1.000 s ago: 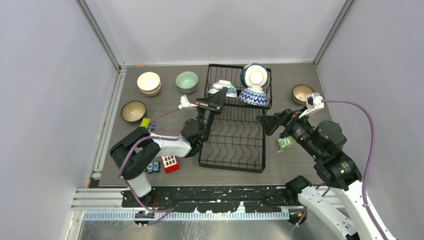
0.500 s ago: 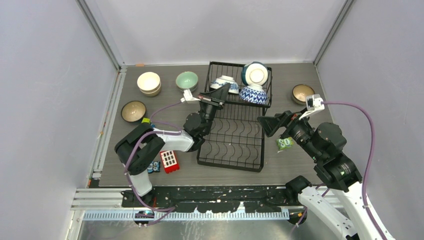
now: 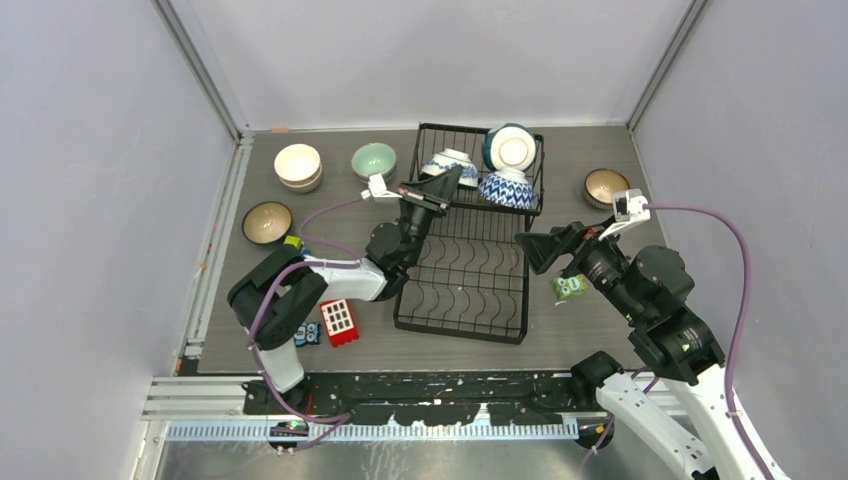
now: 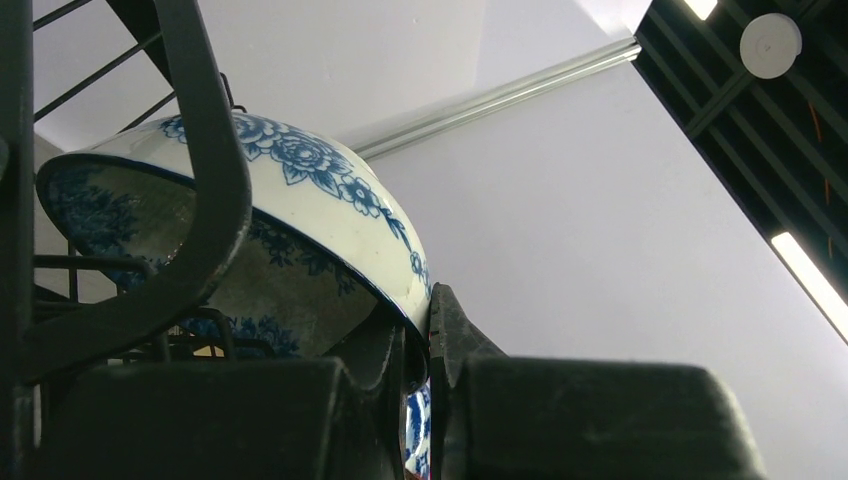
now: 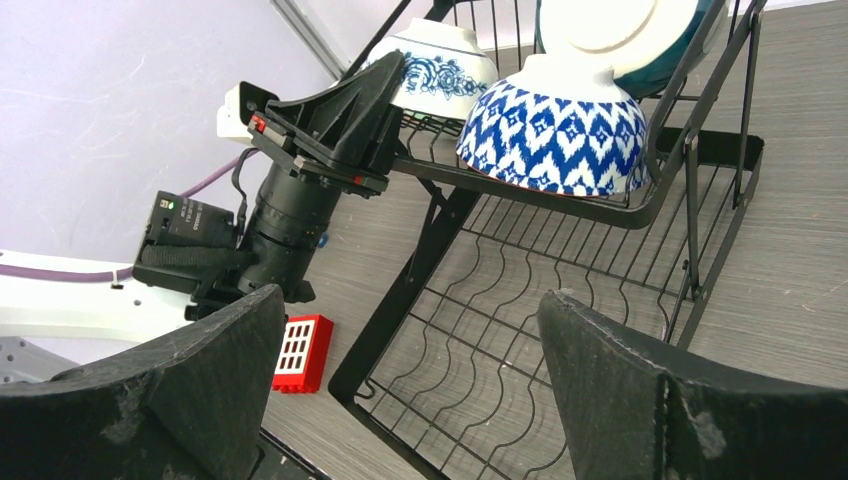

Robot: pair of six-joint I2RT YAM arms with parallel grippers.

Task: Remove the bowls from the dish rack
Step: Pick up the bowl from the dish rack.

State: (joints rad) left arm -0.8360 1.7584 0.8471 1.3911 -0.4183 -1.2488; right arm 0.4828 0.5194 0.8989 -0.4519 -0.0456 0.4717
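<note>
Left gripper (image 3: 441, 184) reaches toward 1 o'clock, pinching the floral bowl (image 3: 450, 161) by its rim; right gripper (image 5: 405, 300) hovers spread; dish rack (image 3: 470, 290) holds three: that one, zigzag bowl (image 3: 506, 190), teal bowl (image 3: 512, 150).

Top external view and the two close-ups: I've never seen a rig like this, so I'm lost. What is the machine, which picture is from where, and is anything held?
Two robot arms stand at a table. The top view looks down from above; each close-up comes from a wrist camera. The left gripper pinches the rim of the floral bowl in the dish rack, beside a zigzag bowl and a teal bowl. The right gripper is open, holding nothing. Other bowls and toy blocks lie on the table.
</note>
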